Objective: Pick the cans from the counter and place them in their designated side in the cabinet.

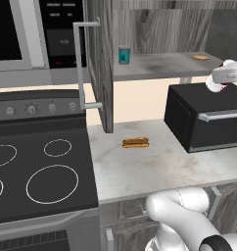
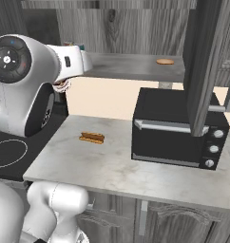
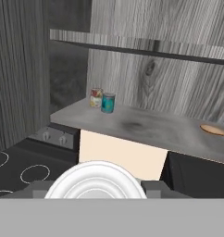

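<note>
Gripper [image 1: 216, 84] status: the jaws are wide apart. Both cans stand on the shelf, so it has hold of neither.

Locate the task items from the hand view:
- The teal can [image 3: 108, 102] stands upright on the cabinet [image 3: 146, 69] shelf, ahead of the gripper and to its left, well apart from it.
- The red and white can [image 3: 96, 98] stands just beside the teal can, on the side farther from the gripper and slightly behind it. You cannot tell whether the two touch.
- A flat tan disc [image 3: 213, 130] lies on the same shelf, ahead and to the right.

In the left base view the gripper hangs above the black toaster oven [image 1: 203, 117]. The counter [image 1: 154, 166] lies below the gripper. A hot dog [image 1: 135, 142] rests on it, well apart, toward the stovetop [image 1: 37, 166].
</note>
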Controlling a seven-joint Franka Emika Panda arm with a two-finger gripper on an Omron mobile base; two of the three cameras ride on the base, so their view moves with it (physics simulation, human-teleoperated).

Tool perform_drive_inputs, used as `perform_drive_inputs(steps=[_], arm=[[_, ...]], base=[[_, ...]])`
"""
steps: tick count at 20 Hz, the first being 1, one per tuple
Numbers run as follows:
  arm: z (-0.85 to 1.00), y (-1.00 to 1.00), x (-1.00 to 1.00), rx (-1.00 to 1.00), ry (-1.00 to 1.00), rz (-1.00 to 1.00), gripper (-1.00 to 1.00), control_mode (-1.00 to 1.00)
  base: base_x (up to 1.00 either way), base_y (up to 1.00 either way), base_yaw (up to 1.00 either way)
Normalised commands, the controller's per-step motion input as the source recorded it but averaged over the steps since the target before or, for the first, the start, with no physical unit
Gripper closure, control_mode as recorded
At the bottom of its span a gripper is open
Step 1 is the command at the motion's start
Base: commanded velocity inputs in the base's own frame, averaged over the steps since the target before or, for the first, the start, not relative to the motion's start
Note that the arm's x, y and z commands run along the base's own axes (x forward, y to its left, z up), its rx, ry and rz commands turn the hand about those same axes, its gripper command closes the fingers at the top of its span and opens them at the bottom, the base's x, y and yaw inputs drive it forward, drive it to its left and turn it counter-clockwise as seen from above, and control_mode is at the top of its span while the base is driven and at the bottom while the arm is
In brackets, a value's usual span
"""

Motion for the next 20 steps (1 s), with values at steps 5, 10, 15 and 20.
perform_drive_inputs(steps=[5, 10, 15, 20], arm=[[0.01, 0.02, 0.10, 0.03, 0.00, 0.01, 1.00, -1.00], [0.01, 0.00, 0.08, 0.03, 0.00, 0.01, 1.00, -1.00], [0.00, 0.00, 0.08, 0.01, 0.00, 0.02, 1.00, -1.00], [0.00, 0.01, 0.11, 0.00, 0.00, 0.02, 1.00, -1.00]], base=[[0.00, 0.00, 0.00], [0.00, 0.00, 0.00], [0.00, 0.00, 0.00], [0.00, 0.00, 0.00]])
